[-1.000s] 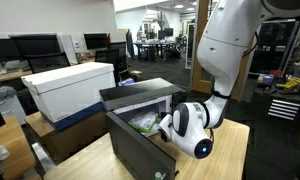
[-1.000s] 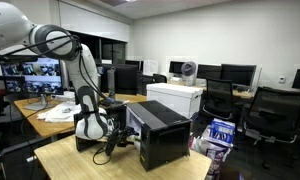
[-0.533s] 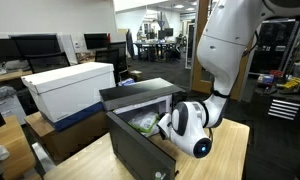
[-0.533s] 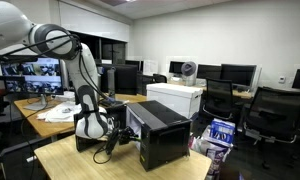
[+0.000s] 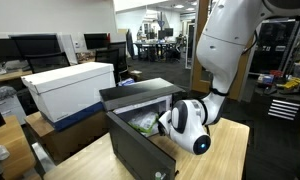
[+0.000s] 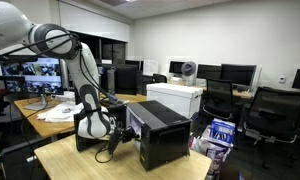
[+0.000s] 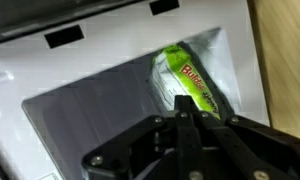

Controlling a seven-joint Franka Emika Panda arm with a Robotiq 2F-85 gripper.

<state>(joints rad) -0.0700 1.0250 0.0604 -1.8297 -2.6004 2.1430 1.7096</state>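
- The gripper (image 7: pixel 185 118) is poked into the open front of a black microwave (image 5: pixel 140 98). Its fingers are drawn in narrow, with the tips pretty much meeting.
- The tips sit right at the near end of a green and white snack packet (image 7: pixel 188 82). I honestly can't tell whether a bit of the wrapper is pinched between them or they're just touching it.
- In the wrist view the snack packet lies on the floor of the white cavity. It's over on the right side and runs from the fingertips back toward the far wall.
- In an exterior view you can also catch a bit of the packet (image 5: pixel 145 124) through the opening, just left of the round white wrist.
- The microwave's door (image 5: pixel 140 155) hangs open, swung out on the near side.
- The arm (image 5: pixel 225 50) comes down from the upper right and bends in toward the opening.
- The microwave stands on a light wooden table (image 5: pixel 85 160), and it shows in both exterior views.
- A white box (image 5: pixel 70 85) sits to the left of the microwave and a little behind it, apart from it.
- Dark monitors (image 6: pixel 240 73) line the desks in the far background.
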